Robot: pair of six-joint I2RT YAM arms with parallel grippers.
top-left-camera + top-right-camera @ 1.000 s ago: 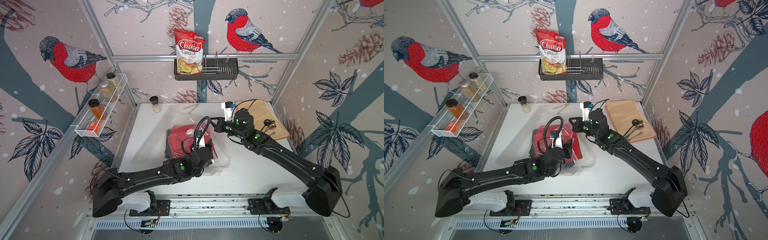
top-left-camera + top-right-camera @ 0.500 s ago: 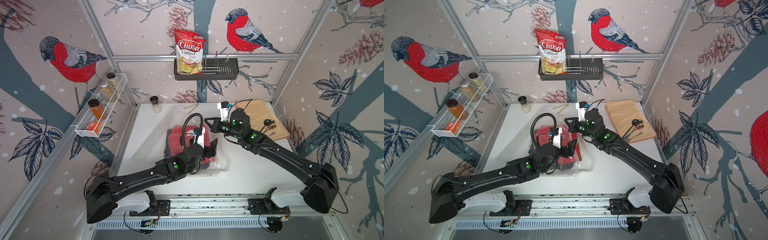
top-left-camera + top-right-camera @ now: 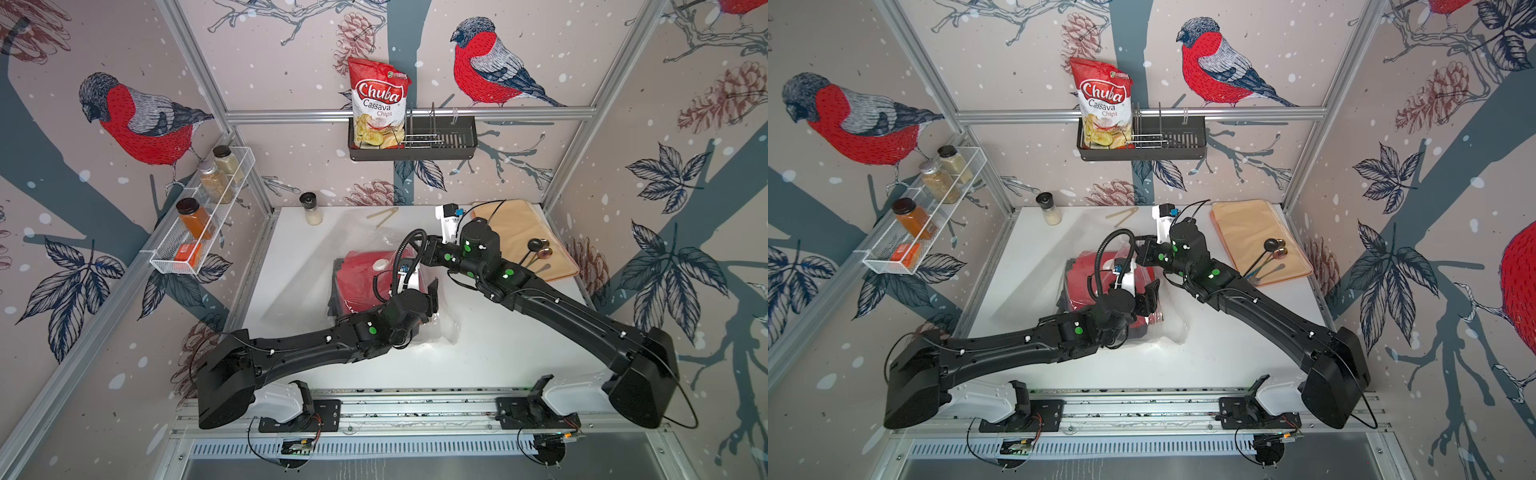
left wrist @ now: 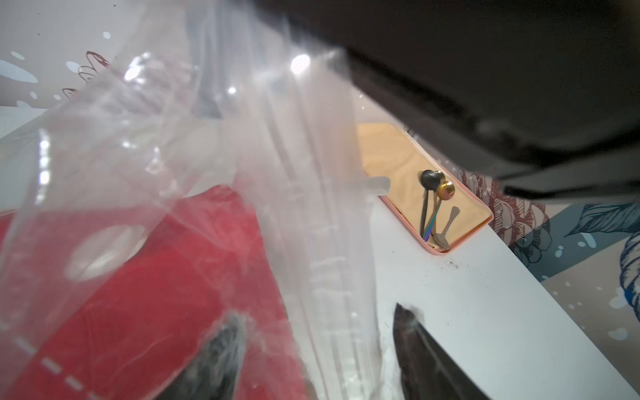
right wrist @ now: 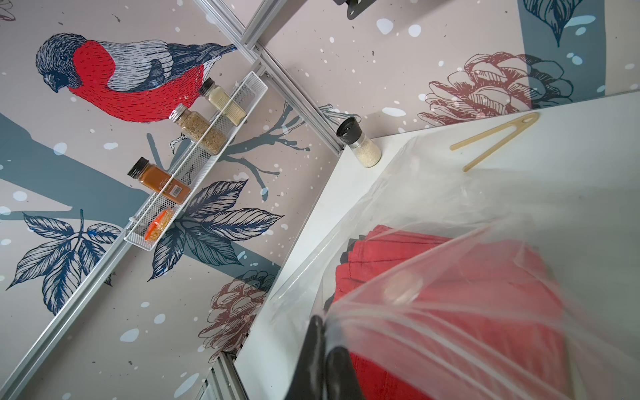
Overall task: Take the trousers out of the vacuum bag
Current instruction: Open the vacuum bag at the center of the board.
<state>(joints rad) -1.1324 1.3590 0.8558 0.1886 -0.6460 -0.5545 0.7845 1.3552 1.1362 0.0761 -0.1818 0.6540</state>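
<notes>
At table (image 3: 498, 353) centre: R gripper (image 5: 325, 349) is pinching vacuum bag (image 5: 485, 207) film. L gripper (image 4: 320, 313) is gaping wide astride bag edge. Red-topped trousers (image 3: 357, 278) are lying inside. Risk: L nipping film w/ cloth, whole bag dragging along.

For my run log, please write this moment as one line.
right tool: shut on vacuum bag film | left tool: open, at bag edge | red trousers: inside bag
</notes>
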